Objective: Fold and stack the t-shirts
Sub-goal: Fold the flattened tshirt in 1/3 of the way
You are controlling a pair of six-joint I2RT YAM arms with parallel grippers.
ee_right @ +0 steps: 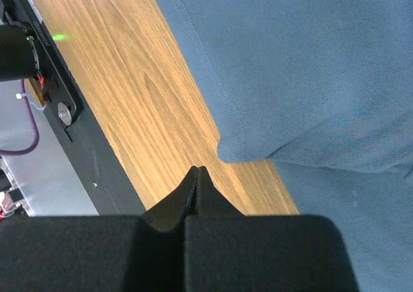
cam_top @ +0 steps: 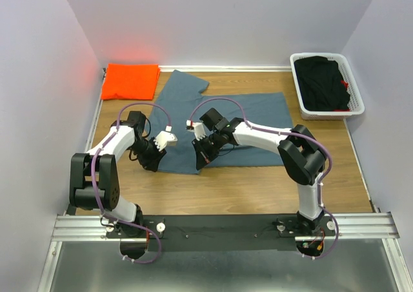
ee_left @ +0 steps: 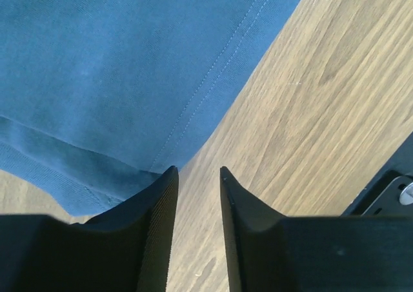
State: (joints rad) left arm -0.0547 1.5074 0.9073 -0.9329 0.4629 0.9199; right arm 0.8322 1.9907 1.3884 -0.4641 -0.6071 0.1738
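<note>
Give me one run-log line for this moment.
left end effector: open, empty | right end effector: shut, empty | blue-grey t-shirt: spread, centre | orange t-shirt: folded, far-left corner

The slate blue-grey cloth t-shirt and the bright orange folded cloth t-shirt are plain. The wooden counter is light brown, grained; the slatted plastic basket white.

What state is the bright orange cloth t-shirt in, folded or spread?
Folded: the bright orange cloth t-shirt lies as a compact rectangle, far left, no sleeves showing.
</note>
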